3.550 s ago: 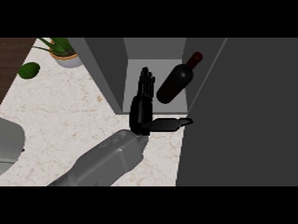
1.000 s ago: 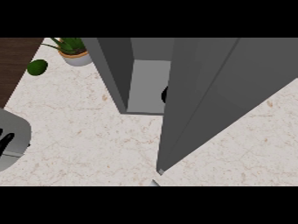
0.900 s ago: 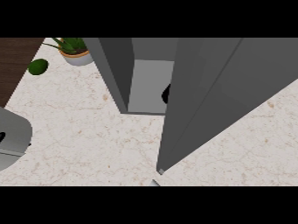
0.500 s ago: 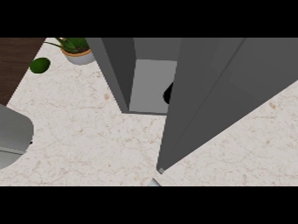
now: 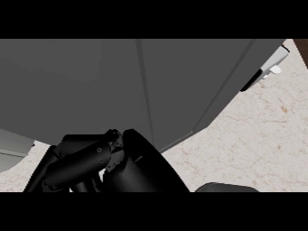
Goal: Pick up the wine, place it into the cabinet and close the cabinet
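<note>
Right hand, fingers pressed together, has come into view just below the grey cabinet.

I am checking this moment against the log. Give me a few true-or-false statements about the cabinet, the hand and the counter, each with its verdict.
1. A grey cabinet fills most of the view's upper left. True.
2. The counter at the right is pale, speckled stone. True.
3. The wine bottle stands in plain sight on the counter. False: no bottle shows in this view.
4. The black hand shows at the view's top right. False: it shows at the lower edge, left of centre, just below the cabinet.
</note>
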`<move>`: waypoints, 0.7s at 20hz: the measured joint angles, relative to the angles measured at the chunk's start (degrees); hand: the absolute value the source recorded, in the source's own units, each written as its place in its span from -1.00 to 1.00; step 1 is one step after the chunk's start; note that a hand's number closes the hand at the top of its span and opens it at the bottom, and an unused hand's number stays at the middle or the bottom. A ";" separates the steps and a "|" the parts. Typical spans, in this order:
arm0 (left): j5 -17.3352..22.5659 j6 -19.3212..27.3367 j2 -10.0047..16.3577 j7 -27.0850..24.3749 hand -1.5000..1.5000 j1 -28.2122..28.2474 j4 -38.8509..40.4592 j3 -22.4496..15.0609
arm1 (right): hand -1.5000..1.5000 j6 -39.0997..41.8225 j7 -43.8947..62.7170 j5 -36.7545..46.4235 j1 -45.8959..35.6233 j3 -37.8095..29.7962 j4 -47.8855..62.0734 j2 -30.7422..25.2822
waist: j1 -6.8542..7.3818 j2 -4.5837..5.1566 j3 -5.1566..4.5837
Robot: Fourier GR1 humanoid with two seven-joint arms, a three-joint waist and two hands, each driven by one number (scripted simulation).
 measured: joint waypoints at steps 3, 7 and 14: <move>-0.47 -1.12 0.15 0.47 -1.00 1.69 0.01 1.31 | 1.00 0.91 -2.93 -3.83 -5.53 -4.39 8.10 1.01 | 0.12 0.15 0.09; -1.58 -2.86 -0.60 1.21 -1.00 3.03 0.67 2.76 | 1.00 5.14 -7.31 -9.63 -11.85 -10.24 18.11 1.61 | -0.15 0.27 0.21; -2.05 -4.47 -1.52 3.41 -1.00 4.10 0.96 5.04 | 1.00 19.90 -9.14 -21.47 -17.72 -14.69 30.82 1.82 | 0.00 0.51 0.18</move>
